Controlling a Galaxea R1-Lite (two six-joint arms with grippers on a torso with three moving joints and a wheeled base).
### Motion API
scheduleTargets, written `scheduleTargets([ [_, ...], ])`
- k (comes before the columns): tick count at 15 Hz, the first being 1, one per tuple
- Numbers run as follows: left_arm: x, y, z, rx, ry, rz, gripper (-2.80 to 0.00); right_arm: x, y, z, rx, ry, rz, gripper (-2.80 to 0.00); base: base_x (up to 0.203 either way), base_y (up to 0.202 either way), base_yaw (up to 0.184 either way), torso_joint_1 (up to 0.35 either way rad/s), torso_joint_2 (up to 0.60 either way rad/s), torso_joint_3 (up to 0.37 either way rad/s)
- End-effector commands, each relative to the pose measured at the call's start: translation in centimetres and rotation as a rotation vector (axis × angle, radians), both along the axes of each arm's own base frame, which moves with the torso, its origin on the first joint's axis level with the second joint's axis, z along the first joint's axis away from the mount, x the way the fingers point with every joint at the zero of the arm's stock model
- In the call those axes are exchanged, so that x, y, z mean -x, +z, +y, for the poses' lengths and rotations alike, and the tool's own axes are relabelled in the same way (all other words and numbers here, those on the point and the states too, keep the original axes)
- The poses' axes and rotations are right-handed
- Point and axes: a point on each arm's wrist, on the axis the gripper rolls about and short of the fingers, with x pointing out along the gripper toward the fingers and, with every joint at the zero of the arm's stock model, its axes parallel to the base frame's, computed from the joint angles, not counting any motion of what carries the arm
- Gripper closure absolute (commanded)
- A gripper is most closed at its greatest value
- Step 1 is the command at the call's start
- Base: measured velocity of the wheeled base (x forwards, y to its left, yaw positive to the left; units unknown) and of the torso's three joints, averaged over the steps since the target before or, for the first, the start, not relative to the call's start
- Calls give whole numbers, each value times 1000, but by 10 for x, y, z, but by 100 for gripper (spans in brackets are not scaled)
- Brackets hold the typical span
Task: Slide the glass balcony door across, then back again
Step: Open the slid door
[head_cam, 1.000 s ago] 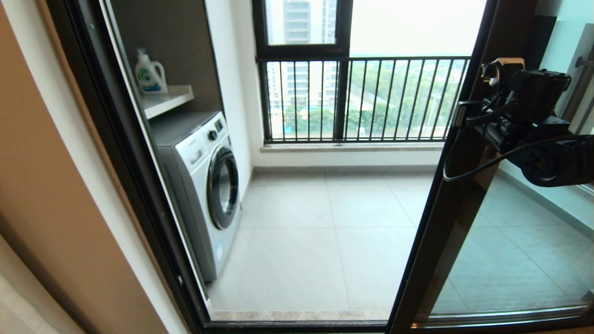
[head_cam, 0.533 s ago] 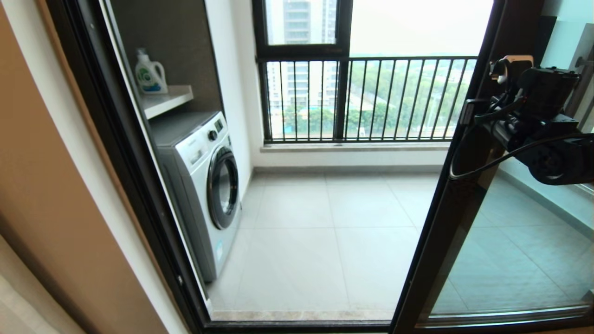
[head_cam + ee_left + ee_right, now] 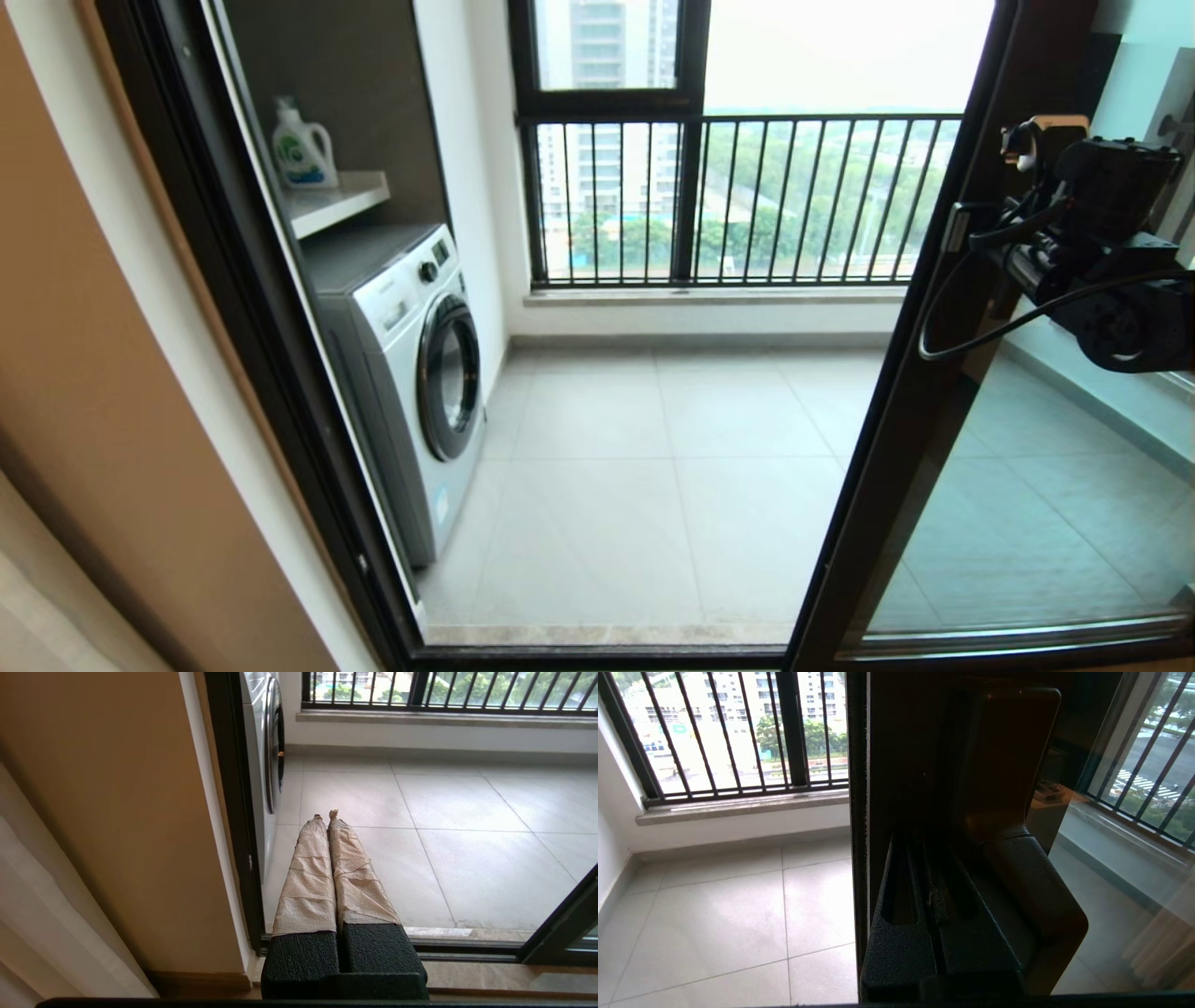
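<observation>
The glass balcony door (image 3: 1027, 523) stands slid to the right, its dark stile (image 3: 896, 448) slanting up the right side of the head view. My right gripper (image 3: 924, 840) is shut, its dark fingers pressed flat against the stile (image 3: 901, 765), in the gap between the stile and the brown bar handle (image 3: 1031, 886). Nothing lies between the fingers; the handle runs beside them. In the head view the right wrist (image 3: 1092, 243) covers the fingers. My left gripper (image 3: 325, 814), its fingers wrapped in tan tape, is shut and hangs low by the left door jamb (image 3: 233, 812).
Through the wide doorway lies a tiled balcony floor (image 3: 653, 467). A white washing machine (image 3: 411, 373) stands at the left under a shelf (image 3: 336, 201) with a detergent bottle (image 3: 301, 149). A window with black railing bars (image 3: 747, 196) closes the far side. The floor track (image 3: 607, 653) runs below.
The door's stile and my right gripper have shifted a little further right together, so the doorway is slightly wider. The left arm has not moved.
</observation>
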Motion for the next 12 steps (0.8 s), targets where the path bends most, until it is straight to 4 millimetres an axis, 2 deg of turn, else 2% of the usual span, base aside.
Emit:
scheduleTargets([
  [1,0,0,0,1,0,1,0,0,-3,-9,0,-28,5,0,0,0,0,0,0,0],
  [12,0,0,0,1,0,1,0,5,-6,-43,-1,-107,13,0,0,0,0,0,0,0],
])
